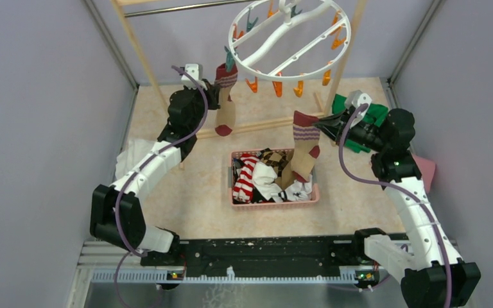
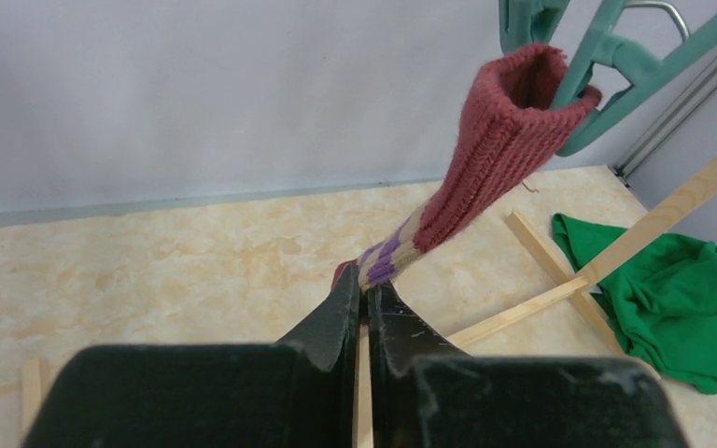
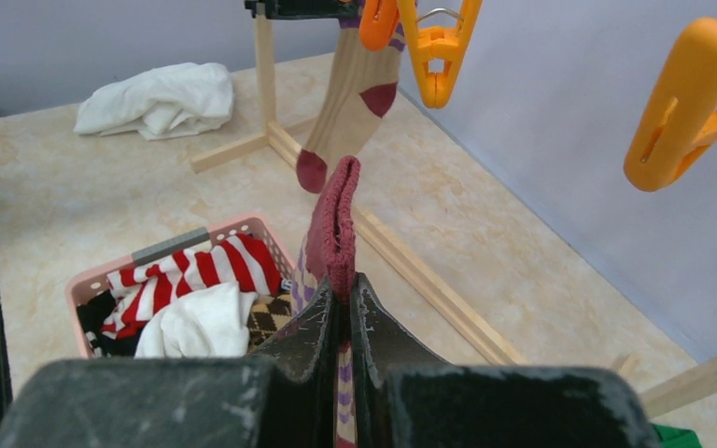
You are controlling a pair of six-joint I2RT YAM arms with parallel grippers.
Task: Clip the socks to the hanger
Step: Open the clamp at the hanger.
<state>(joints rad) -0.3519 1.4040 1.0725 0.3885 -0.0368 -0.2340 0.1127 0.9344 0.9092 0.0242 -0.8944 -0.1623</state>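
Hanger [image 1: 287,77] hook beyond top edge

Two tan socks [image 1: 226,102] [image 1: 305,144], one hanger [image 1: 289,16], one basket [image 1: 276,204]

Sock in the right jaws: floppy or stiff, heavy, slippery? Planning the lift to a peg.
Probably floppy: the sock hangs limp below the right jaws, toe dangling by the basket. Likely light: one teal peg pins a similar sock by its cuff. The ribbed knit looks grippy, so slipping seems unlikely.
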